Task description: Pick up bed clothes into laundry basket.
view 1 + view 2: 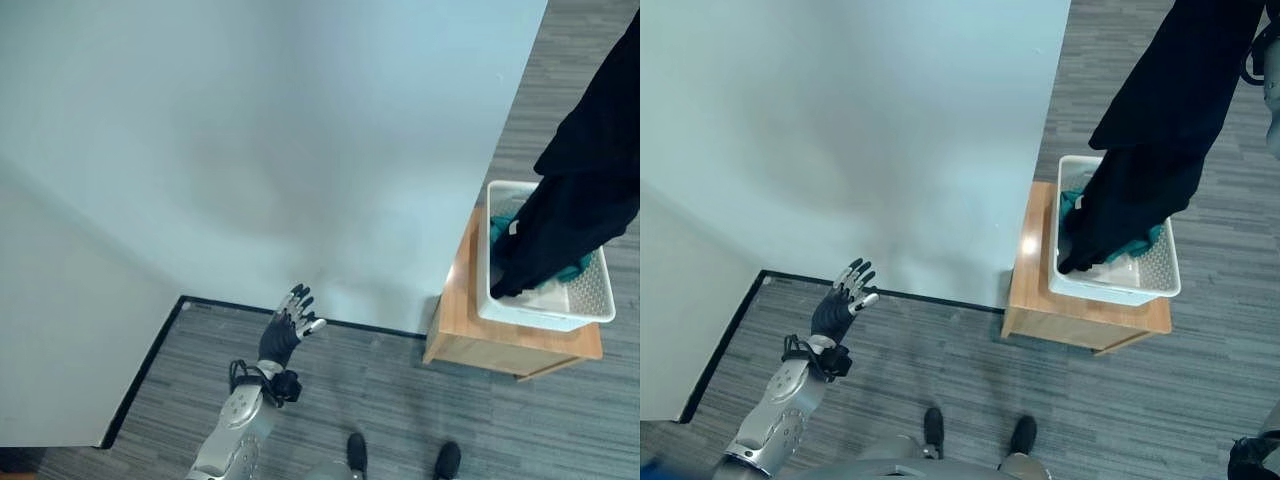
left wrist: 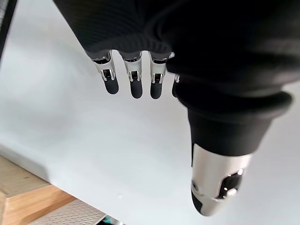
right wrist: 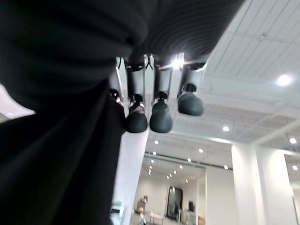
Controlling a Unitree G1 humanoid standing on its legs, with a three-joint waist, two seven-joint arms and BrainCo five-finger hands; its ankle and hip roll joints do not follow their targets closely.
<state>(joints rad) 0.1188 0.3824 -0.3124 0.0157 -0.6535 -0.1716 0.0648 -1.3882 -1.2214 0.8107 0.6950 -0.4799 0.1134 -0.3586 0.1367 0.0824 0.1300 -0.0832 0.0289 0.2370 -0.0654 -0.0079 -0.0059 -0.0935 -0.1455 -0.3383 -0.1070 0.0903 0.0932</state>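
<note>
A: Where do we see the black garment (image 1: 1160, 130)?
B: Hanging into the white laundry basket (image 1: 1152, 275), over teal cloth (image 1: 1076, 205); right hand (image 3: 154, 101) curled, pinching it.
A: Left hand (image 1: 285, 325)?
B: Fingers straight, empty, well left of the basket, by the wall.

A black garment (image 1: 580, 190) hangs into the white laundry basket (image 1: 545, 305) on the wooden table (image 1: 470, 340); the left hand (image 1: 285, 330) hovers, fingers (image 1: 298, 297) spread, beside the wall.
</note>
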